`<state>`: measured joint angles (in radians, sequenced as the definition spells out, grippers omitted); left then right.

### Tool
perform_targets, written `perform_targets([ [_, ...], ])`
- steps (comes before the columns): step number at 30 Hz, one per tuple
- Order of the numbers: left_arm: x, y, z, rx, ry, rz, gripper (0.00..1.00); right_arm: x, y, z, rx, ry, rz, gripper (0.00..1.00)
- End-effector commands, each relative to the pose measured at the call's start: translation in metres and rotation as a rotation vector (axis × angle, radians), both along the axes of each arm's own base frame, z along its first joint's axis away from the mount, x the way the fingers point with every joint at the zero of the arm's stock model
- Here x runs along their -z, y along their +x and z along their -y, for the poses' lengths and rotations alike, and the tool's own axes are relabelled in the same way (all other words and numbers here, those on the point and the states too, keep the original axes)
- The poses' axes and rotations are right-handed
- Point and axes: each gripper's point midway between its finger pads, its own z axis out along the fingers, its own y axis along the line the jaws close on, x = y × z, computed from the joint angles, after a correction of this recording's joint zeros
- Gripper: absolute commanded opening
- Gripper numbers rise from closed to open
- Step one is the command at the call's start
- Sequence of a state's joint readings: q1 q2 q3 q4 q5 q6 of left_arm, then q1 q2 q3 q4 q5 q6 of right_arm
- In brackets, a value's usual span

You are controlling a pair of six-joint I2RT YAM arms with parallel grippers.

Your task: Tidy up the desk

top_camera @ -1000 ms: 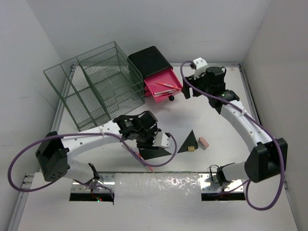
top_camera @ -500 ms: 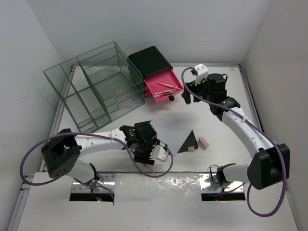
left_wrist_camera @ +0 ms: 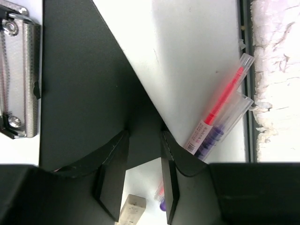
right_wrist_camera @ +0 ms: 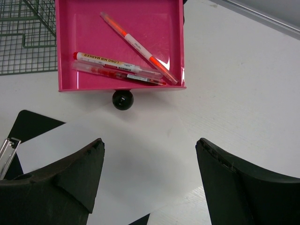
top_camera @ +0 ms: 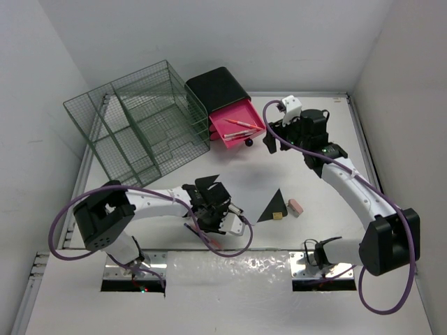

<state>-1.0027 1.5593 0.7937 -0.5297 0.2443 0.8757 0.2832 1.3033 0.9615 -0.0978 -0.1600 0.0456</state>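
The white desk (top_camera: 328, 230) holds a black clipboard (top_camera: 274, 206) with a white sheet (left_wrist_camera: 187, 56) lying askew over it. My left gripper (top_camera: 225, 213) hangs low over the clipboard (left_wrist_camera: 79, 93). In the left wrist view my left gripper (left_wrist_camera: 144, 136) has its jaws a narrow gap apart, straddling the board's edge, with nothing clamped. The metal clip (left_wrist_camera: 18, 79) is at the left. A clear pack of pens (left_wrist_camera: 218, 119) lies by the near rail. My right gripper (top_camera: 271, 139) is wide open and empty, and in its own wrist view (right_wrist_camera: 150, 145) it is above the sheet (right_wrist_camera: 117, 164), just near of the pink drawer (right_wrist_camera: 117, 42).
A green wire rack (top_camera: 140, 122) stands at the back left. A black box (top_camera: 218, 87) beside it has its pink drawer (top_camera: 237, 125) open with pens inside. A tan block (top_camera: 278, 216) and a pink eraser (top_camera: 295, 207) lie right of the clipboard.
My left gripper has drawn back toward the near left. A black clipboard corner now shows on its far side; the near one is gone. My right gripper has shifted slightly nearer.
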Motion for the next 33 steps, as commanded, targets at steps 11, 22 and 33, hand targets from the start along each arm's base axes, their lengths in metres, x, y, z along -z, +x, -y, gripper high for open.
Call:
perform_targets([
  [11,-0.052,0.021,0.010,-0.006,-0.090,0.143,0.40,-0.016,0.004,-0.002,-0.007,0.013,0.059,0.77],
  [22,-0.055,-0.015,-0.014,0.016,-0.033,-0.005,0.44,-0.013,0.004,-0.002,-0.009,0.009,0.049,0.77],
  [33,-0.046,-0.037,-0.035,0.017,0.011,-0.058,0.22,-0.012,0.007,-0.001,0.002,0.002,0.032,0.77],
])
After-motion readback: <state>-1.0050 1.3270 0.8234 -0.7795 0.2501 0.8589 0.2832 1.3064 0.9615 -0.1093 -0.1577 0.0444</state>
